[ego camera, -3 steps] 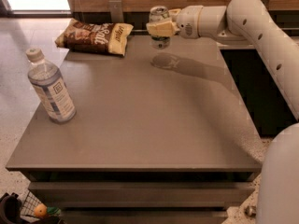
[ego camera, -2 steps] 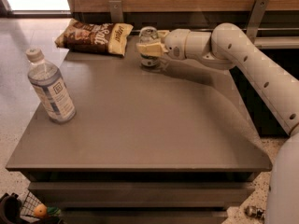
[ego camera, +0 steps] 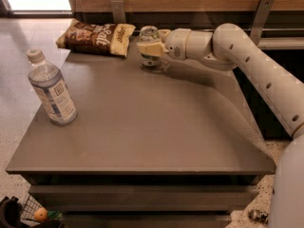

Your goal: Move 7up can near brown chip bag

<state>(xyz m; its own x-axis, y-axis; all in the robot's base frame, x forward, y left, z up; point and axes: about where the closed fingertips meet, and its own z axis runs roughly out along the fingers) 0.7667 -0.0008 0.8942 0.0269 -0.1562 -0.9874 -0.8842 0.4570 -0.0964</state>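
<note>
The 7up can (ego camera: 149,38) stands upright at the far edge of the grey table (ego camera: 142,127), silver top showing. My gripper (ego camera: 151,48) reaches in from the right and is shut on the can, its cream fingers (ego camera: 155,49) across the can's body. The brown chip bag (ego camera: 96,36) lies flat at the far left corner, its cream-yellow end toward the can, a short gap to the can's left.
A clear water bottle (ego camera: 51,90) with a white cap stands near the table's left edge. My white arm (ego camera: 247,61) spans the far right of the table. A wooden wall with metal brackets (ego camera: 118,9) runs behind the table.
My gripper has carried the can leftward and down, from above the table's far right toward the chip bag. The can now sits at table level beside the bag.
</note>
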